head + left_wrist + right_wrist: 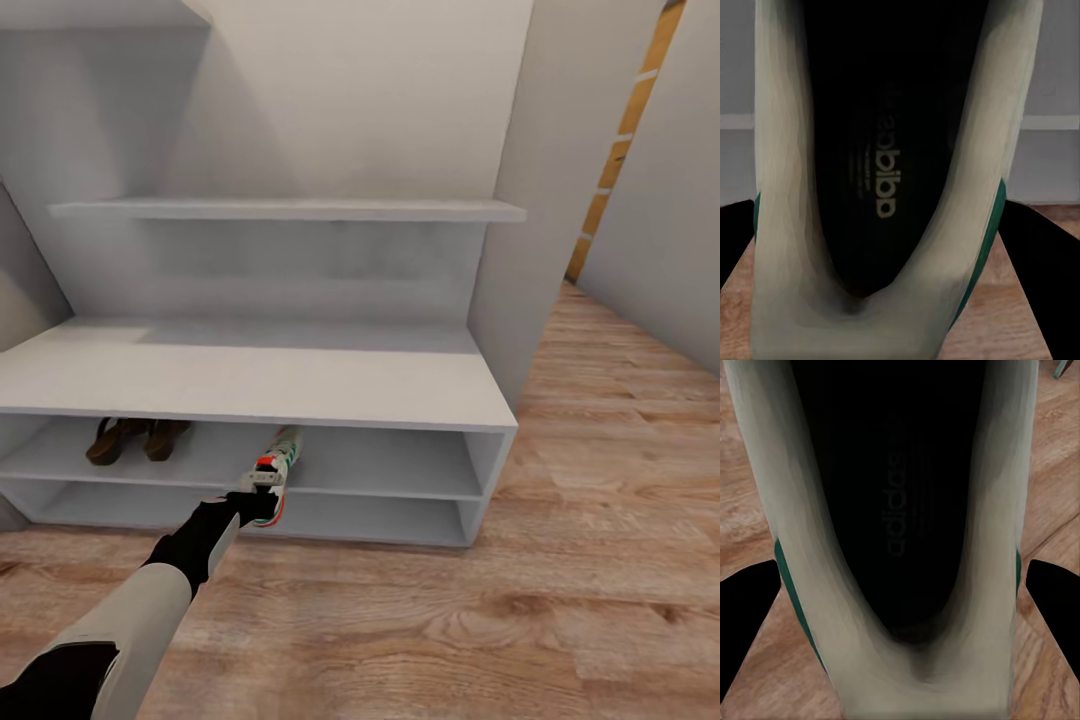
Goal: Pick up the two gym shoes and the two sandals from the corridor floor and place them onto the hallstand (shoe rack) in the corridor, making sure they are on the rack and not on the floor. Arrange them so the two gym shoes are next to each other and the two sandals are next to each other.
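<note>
while the left gripper [262,492] clamps one gym shoe [280,462] by its heel, toe pointing into the hallstand [300,385] shelf beside the sandals [135,438]. the right gripper [900,607] grasps the other gym shoe [900,510] over the corridor floor [750,495], ready to pair them.

grey-white wall [350,100] behind | orange wooden strip [620,140] far right, upright

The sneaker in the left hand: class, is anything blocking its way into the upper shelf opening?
Nothing visible does. The sneaker already points into the rack; the sandals sit well off to its left.
</note>
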Controlling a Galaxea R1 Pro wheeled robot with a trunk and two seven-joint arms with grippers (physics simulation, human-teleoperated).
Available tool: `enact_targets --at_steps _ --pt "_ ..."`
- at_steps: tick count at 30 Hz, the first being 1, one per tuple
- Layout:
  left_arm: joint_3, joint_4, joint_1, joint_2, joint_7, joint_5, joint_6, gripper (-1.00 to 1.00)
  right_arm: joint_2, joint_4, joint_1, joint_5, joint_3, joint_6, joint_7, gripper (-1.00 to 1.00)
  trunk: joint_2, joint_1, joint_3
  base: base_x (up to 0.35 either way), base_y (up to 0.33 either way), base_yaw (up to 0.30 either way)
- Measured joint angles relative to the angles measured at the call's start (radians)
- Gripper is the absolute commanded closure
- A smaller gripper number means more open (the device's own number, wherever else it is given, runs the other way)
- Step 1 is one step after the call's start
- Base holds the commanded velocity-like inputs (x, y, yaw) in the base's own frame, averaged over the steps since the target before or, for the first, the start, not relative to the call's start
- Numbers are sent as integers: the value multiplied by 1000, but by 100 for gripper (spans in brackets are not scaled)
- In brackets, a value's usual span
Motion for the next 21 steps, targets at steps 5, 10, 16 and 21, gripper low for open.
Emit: enact_targets --at_steps 5,10,16,21 --pt "0 0 1 1 0 0 0 100 0 0 0 0 0 0 0 100 0 0 0 253 0 0" --pt "0 0 1 -1 0 0 0 100 0 0 0 0 -1 -1 0 100 0 0 0 43 0 0" --pt "0 0 3 -2 2 0 0 100 0 0 0 0 -1 -1 0 100 0 0 0 99 0 0" --pt "0 0 2 0 4 0 0 100 0 0 0 0 -2 -1 0 100 0 0 0 169 0 0"
